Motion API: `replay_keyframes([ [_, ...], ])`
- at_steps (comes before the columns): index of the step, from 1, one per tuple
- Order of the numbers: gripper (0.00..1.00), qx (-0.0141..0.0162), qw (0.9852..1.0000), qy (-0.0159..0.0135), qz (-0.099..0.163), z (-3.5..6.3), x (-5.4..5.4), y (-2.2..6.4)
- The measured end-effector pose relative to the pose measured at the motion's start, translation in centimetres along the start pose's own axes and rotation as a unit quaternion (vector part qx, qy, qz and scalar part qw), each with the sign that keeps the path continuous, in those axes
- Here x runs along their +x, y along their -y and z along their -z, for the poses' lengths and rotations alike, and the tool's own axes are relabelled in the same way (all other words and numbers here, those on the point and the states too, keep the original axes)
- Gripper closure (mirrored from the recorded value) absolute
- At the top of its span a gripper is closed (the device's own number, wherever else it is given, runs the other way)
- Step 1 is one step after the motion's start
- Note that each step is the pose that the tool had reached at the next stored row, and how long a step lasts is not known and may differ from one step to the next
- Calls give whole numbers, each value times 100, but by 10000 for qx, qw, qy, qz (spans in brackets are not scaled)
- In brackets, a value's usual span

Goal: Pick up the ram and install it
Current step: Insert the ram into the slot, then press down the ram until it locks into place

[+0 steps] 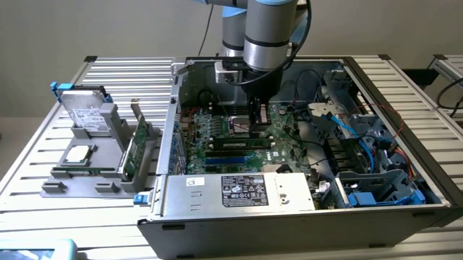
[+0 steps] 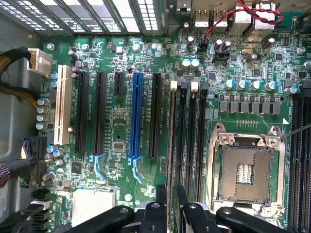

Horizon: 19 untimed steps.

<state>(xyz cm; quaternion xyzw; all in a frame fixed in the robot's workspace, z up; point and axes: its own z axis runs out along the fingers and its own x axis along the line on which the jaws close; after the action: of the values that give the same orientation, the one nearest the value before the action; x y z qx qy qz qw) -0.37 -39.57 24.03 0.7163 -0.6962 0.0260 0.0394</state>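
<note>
— Anything legible on your feed?

— Nothing I can read. From here I see a black-and-white rating label (image 1: 244,190) on the grey metal power-supply box (image 1: 289,196), but its print is too small. The small white sticker (image 1: 194,181) beside it is no better.

— The drive, the ram?

— The silver hard drive (image 1: 78,101) carries a white printed label (image 1: 90,117), and the ram (image 1: 242,144), a long narrow dark-green stick, has a pale strip. Both are unreadable. My wrist view gives fine white lettering on the green motherboard (image 2: 114,121), too tiny to make out.
</note>
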Motion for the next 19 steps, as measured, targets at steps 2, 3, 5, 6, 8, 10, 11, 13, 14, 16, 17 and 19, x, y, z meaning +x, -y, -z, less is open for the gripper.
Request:
replay_keyframes([
  [2,78,0,10000,0,0,0,0,0],
  [3,78,0,10000,0,0,0,0,0],
  [5,78,0,10000,0,0,0,0,0],
  [6,78,0,10000,0,0,0,0,0],
  [8,78,0,10000,0,0,0,0,0],
  [10,78,0,10000,0,0,0,0,0],
  [11,78,0,10000,0,0,0,0,0],
  [13,78,0,10000,0,0,0,0,0],
  [14,81,0,10000,0,0,0,0,0],
  [16,89,0,10000,0,0,0,0,0],
  [17,89,-1,10000,-1,0,0,0,1],
  [19,89,0,10000,-1,0,0,2,50],
])
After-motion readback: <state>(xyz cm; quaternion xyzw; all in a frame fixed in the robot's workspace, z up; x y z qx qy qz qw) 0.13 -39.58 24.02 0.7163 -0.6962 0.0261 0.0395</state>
